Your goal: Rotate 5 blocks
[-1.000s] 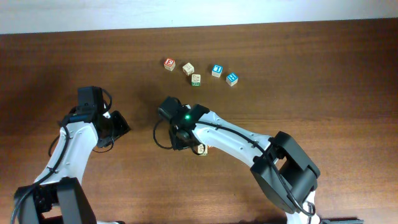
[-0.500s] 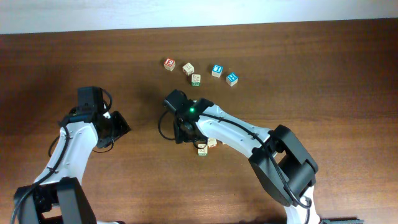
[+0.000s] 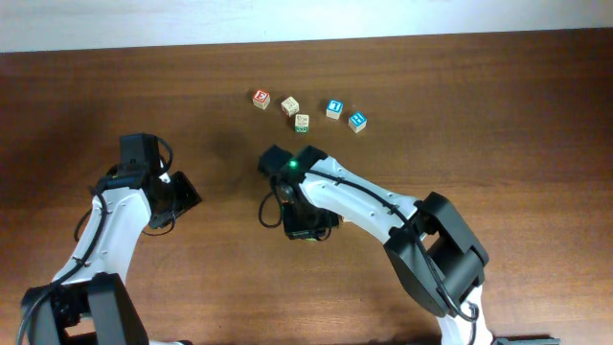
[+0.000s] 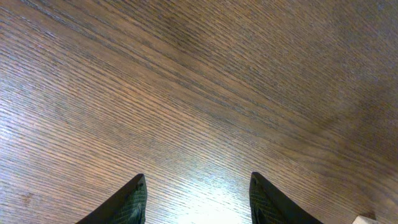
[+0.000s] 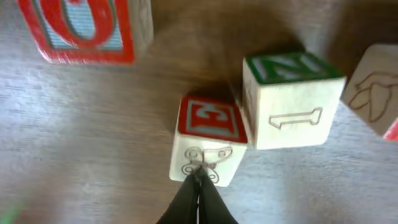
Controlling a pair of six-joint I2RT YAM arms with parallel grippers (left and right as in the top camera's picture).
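My right gripper [image 5: 199, 176] is pinched shut with nothing between its fingers, its tips right at the front face of a red-topped C block [image 5: 210, 119] that sits just beside a green-topped block [image 5: 289, 99]. My left gripper [image 4: 197, 180] hangs open over the bare table [image 4: 186, 93]. A row of five other blocks [image 3: 302, 122] lies toward the far edge.

5 lettered blocks [image 3: 302, 122] in a loose row (red one [image 3: 261, 99] leftmost).

Overhead light falls evenly on the desk [image 3: 498, 115], sharp, with a soft shadow beside the right arm [image 3: 364, 206]. Glare whitens the wood between the left claw [image 4: 197, 190] tips (bottom edge). The right wrist view is soft; the red-framed block [image 5: 87, 28] at top left blurs.
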